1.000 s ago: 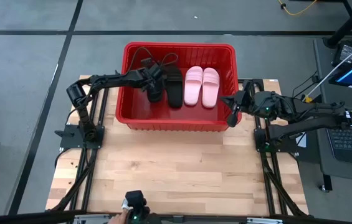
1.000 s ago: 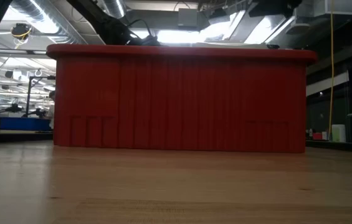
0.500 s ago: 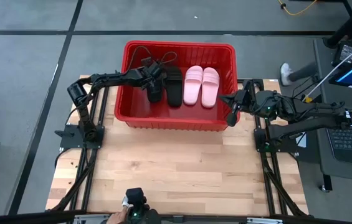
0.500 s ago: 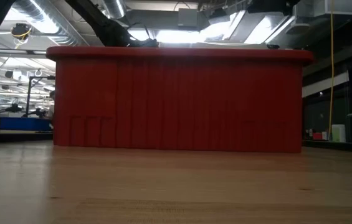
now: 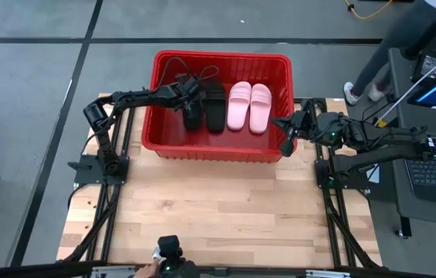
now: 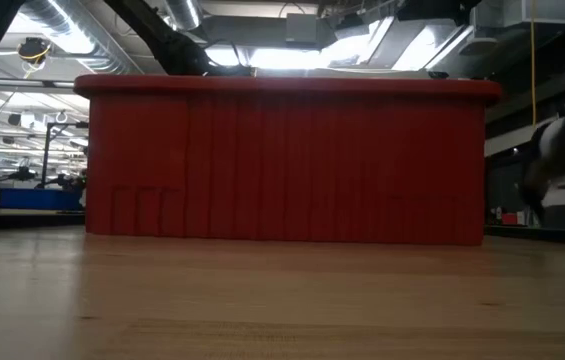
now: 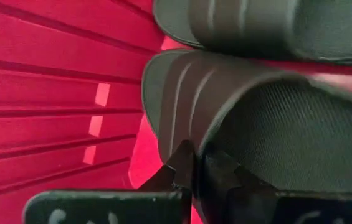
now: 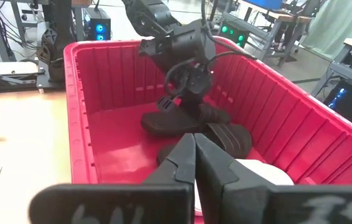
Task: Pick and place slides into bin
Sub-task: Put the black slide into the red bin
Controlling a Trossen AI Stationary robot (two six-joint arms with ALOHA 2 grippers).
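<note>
The red bin [image 5: 221, 150] stands at the table's far middle. Inside it lie a pink pair of slides [image 5: 249, 106] side by side and two black slides [image 5: 216, 108]. My left gripper [image 5: 190, 106] reaches into the bin from the left and is shut on the left black slide [image 7: 269, 137]. That slide also shows in the right wrist view [image 8: 169, 122]. My right gripper [image 5: 285, 140] is shut and empty, its fingertips over the bin's right rim. My left gripper pinches the edge of the black slide's wide strap [image 7: 204, 144] between its two fingers [image 7: 180, 167]. The fingers come from above, slanting down into the bin. The slide lies low in the bin, its sole [image 8: 163, 127] on or just over the bin floor.
The bin's high walls and thick rim [image 8: 70, 93] stand around the slides. Bare wooden table [image 5: 225, 208] lies in front of the bin. A person's legs [image 5: 372, 73] show beyond the table's far right corner, beside a monitor.
Both grippers have stayed almost where they were. A person has walked into view beyond the table's far right corner.
</note>
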